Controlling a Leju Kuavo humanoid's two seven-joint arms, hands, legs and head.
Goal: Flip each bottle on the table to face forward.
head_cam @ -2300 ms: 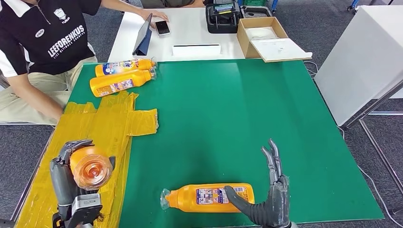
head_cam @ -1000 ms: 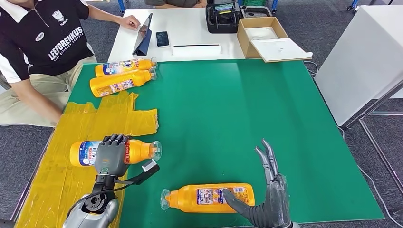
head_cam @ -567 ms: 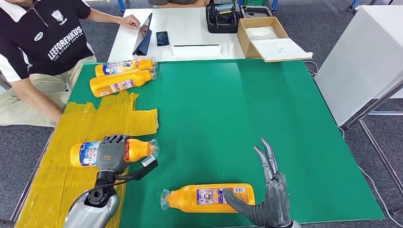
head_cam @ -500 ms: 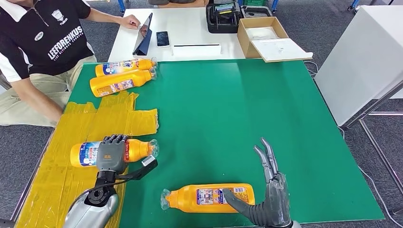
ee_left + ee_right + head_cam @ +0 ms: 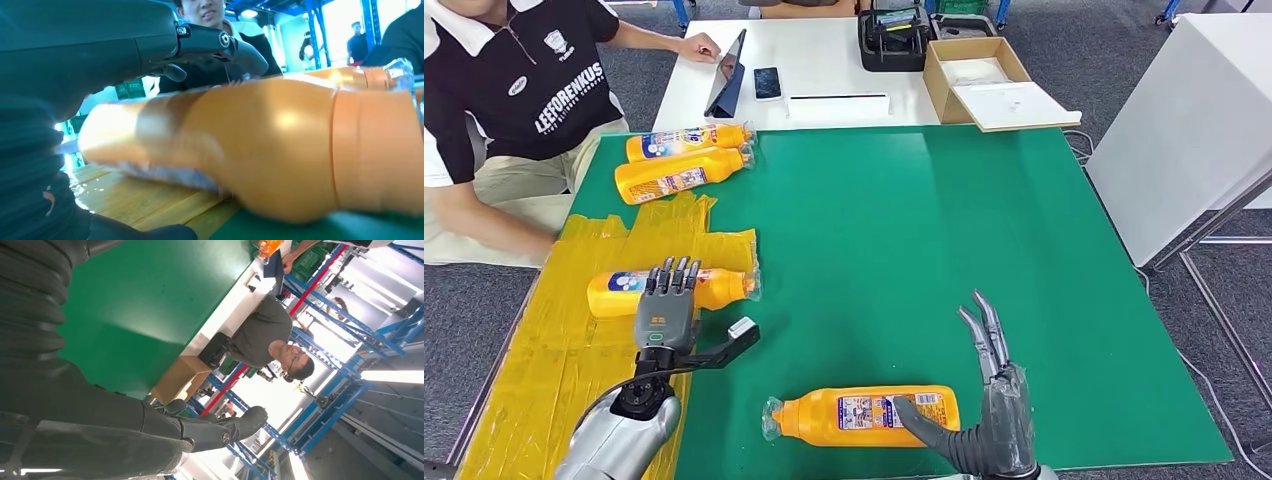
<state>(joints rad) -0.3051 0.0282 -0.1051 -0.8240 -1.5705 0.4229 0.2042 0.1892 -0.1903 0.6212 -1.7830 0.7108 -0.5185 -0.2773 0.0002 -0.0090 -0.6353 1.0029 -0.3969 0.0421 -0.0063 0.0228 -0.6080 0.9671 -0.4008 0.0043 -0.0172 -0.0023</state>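
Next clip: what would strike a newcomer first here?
Four orange plastic bottles lying on their sides on the green table. Two sit together at the far left corner, one lies on yellow sheeting under the left hand's spread fingers, and one lies at the near edge, below the right hand's thumb.

The left arm [image 5: 614, 440] was rounded silver metal, with a black joint and a thin dark cable at the wrist; the left hand [image 5: 664, 312] had a grey back plate and darker segmented fingers; the right hand [image 5: 984, 420] was dark grey, its cover ribbed; a screw head marked one finger pivot.
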